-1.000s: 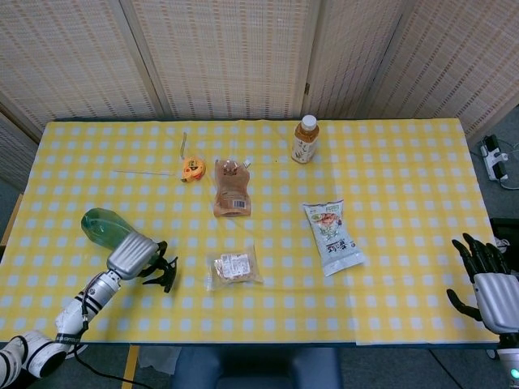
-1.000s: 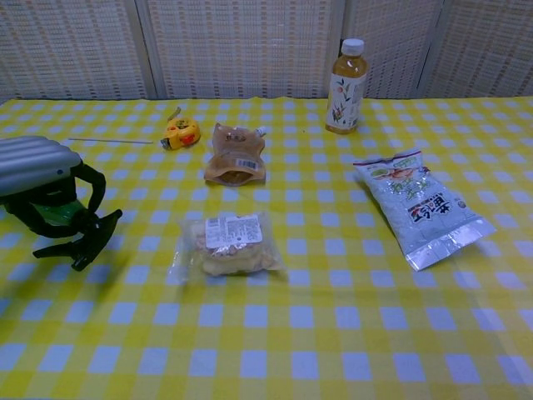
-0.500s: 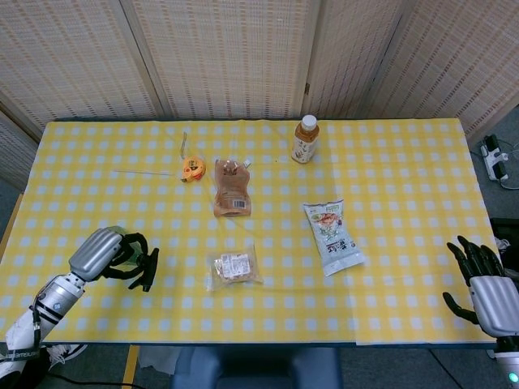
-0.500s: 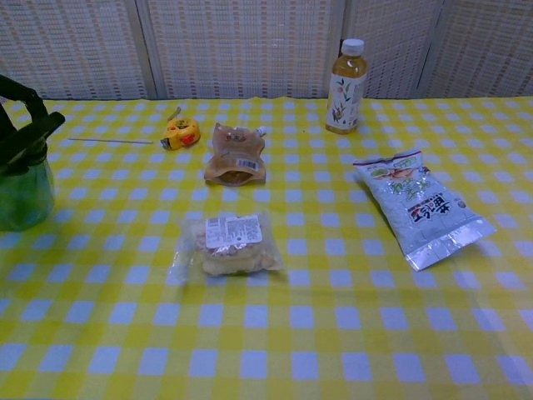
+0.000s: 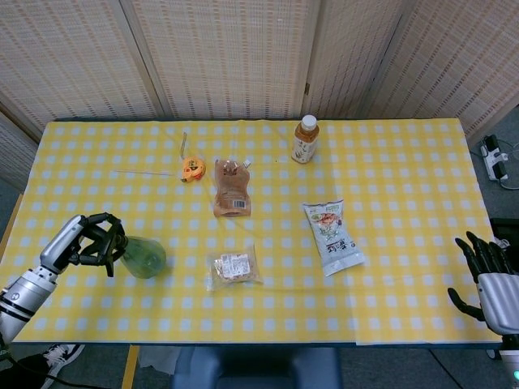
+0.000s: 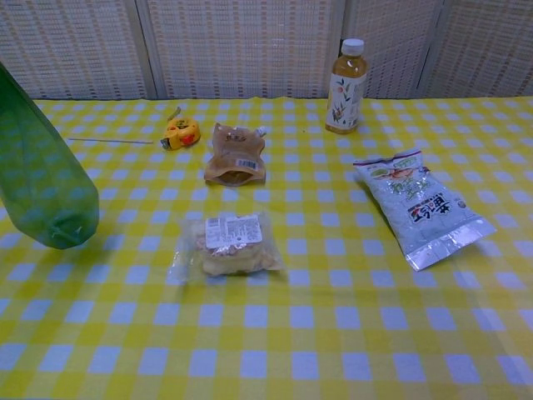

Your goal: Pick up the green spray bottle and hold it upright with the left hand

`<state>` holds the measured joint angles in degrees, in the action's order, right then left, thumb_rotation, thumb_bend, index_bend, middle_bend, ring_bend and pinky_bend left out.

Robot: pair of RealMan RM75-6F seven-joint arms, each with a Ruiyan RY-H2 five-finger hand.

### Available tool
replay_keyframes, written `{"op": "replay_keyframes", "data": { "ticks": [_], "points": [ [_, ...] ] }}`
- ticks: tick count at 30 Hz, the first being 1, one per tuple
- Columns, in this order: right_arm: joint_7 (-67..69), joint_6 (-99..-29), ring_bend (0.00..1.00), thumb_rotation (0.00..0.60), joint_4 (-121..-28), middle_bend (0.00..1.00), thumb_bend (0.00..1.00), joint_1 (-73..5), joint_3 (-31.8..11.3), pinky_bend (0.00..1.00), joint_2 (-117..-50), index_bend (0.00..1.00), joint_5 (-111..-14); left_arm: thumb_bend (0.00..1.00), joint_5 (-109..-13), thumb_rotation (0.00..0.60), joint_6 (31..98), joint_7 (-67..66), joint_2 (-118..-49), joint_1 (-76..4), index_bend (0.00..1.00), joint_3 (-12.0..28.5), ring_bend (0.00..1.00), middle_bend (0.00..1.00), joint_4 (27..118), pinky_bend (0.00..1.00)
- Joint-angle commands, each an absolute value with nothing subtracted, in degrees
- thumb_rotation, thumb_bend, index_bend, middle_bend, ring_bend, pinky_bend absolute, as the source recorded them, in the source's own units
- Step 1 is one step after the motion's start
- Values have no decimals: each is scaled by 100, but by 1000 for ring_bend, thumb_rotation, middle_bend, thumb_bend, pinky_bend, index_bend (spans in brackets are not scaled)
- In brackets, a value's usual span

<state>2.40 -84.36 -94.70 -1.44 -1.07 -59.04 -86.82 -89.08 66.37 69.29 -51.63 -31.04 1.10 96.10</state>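
While the left robot hand grips the green spray bottle tilted, a snack packet lies near; the right robot hand rests released.

Probably a staged robot test room, not a home: a worktop under a yellow checked cloth, woven folding screens closing it off behind, and a power strip on the grey floor alongside.
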Motion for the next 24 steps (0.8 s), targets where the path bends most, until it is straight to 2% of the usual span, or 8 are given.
{"op": "replay_keyframes", "data": {
  "ticks": [1, 10, 19, 24],
  "points": [
    [350, -8411, 0, 600, -9474, 0, 345, -159, -86, 0, -5887, 0, -8734, 395, -8564, 600, 6777, 7149, -5396, -2979, 705, 301, 1000, 1000, 9383, 1000],
    [589, -8368, 0, 600, -9413, 0, 345, -189, -73, 0, -5844, 0, -8785, 395, -8039, 600, 6909, 7337, -5991, -2738, 706, 603, 1000, 1000, 8898, 1000],
    [535, -8362, 0, 600, -9422, 0, 345, -191, -67, 0, -5857, 0, -8783, 395, -8034, 600, 6611, 7429, -6411, -2689, 706, 613, 1000, 1000, 8381, 1000],
    [527, -8361, 0, 600, -9419, 0, 345, -194, -69, 0, -5861, 0, -8783, 395, -8107, 600, 6671, 7420, -6592, -2644, 706, 655, 1000, 1000, 8190, 1000]
  ]
}}
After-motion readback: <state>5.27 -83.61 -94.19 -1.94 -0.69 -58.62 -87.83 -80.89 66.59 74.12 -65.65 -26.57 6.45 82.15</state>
